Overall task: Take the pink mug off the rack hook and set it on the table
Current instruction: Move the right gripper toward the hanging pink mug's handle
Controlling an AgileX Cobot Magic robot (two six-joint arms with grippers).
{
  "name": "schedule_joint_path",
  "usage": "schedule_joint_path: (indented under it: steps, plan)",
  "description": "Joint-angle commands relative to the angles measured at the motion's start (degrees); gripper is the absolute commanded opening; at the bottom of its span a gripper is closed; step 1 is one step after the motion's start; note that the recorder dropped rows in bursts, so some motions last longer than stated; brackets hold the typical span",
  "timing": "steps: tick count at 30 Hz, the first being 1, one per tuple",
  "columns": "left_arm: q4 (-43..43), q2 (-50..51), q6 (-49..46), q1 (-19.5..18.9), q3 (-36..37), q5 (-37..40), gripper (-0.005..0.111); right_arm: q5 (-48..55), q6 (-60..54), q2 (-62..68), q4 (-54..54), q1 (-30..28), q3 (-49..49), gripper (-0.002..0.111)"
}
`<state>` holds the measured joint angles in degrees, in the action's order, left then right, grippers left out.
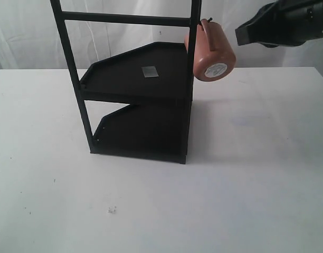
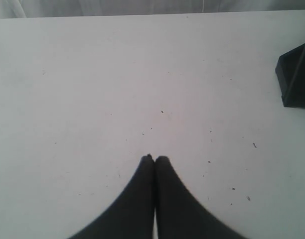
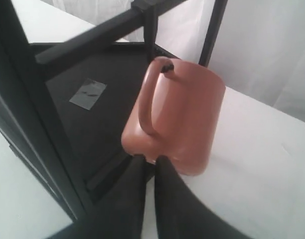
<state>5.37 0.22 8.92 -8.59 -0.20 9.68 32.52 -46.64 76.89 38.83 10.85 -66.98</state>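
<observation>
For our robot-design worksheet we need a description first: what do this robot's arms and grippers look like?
The left gripper is matte black: two smooth fingers widening from rounded tips. The right gripper looks the same. The right arm is a bulky black housing. A dark cable shows beside it; no markings show.

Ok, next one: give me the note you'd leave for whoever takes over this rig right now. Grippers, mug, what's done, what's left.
Left gripper: shut, empty, over the table, away from the mug.
Right gripper: fingers nearly together with a slim gap, close by the pink mug. It neither touches nor grips the mug.
Pink mug: hanging by its handle on the rack hook, sticker base towards the exterior camera.
Done: nothing yet; the mug is not off the hook.
Left: grasp the mug, lift it clear of the hook, set it on the table.
</observation>
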Motion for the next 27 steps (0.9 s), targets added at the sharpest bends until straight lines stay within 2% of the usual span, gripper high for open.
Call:
schedule_joint_path:
  steps: [1,4,7,11,15,22,27]
  plan:
    - [-0.15,-0.22,0.04,0.23,0.2,-0.21,0.0,0.71,-1.26,-0.15,1.66,0.06,-0.98,0.024]
    - [-0.15,-0.22,0.04,0.23,0.2,-0.21,0.0,-0.34,-1.26,-0.15,1.75,0.06,-0.98,0.035]
    - [-0.15,-0.22,0.04,0.23,0.2,-0.21,0.0,-1.99,-1.26,0.21,4.9,0.06,-0.98,0.039]
    - [-0.15,-0.22,0.04,0.23,0.2,-0.21,0.0,-1.66,-8.63,2.69,15.04,1.14,-0.98,0.039]
    - [-0.15,-0.22,0.04,0.23,0.2,-0.21,0.0,-1.86,-16.18,5.6,15.37,2.48,-0.98,0.039]
    - [-0.15,-0.22,0.04,0.23,0.2,-0.21,0.0,-7.98,-16.61,8.87,15.8,2.66,-0.98,0.039]
    - [-0.15,-0.22,0.04,0.23,0.2,-0.21,0.0,-10.4,-18.7,9.59,20.19,2.78,-1.23,0.039]
